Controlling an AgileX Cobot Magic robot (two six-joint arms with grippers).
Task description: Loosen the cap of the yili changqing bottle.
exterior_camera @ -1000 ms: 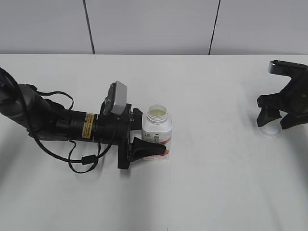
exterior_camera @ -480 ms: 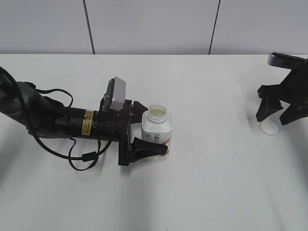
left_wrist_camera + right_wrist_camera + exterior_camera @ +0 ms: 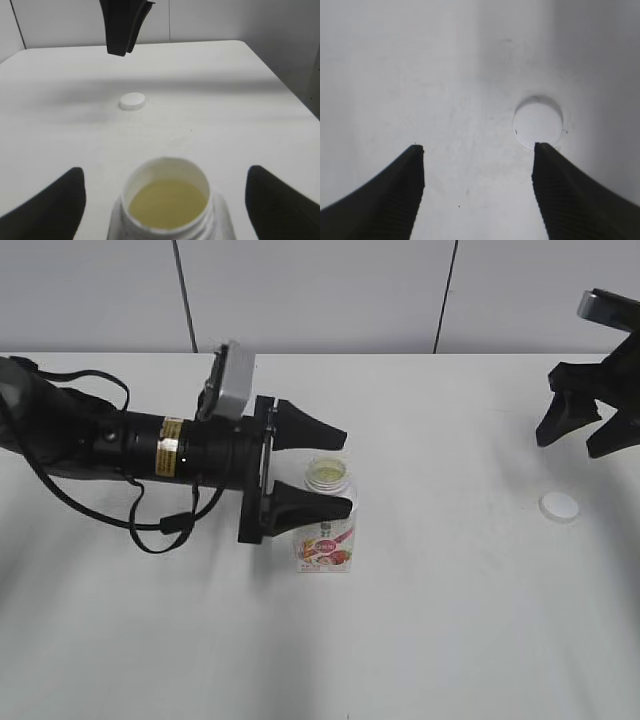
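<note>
On the white desk (image 3: 420,640) stands the squat white plastic yili changqing bottle (image 3: 325,530), uncapped — left pincer (image 3: 335,470) spread wide around it; small round white cap (image 3: 559,505) lies far right, beneath the raised, open right pincer (image 3: 590,435).

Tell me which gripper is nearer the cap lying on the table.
Right. The right gripper hangs open just above the cap; the left gripper is far off, open around the bottle.

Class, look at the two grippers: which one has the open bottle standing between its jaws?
The left gripper: the open yili changqing bottle stands between its spread jaws, untouched. The right gripper hangs open above the table, near the cap.
</note>
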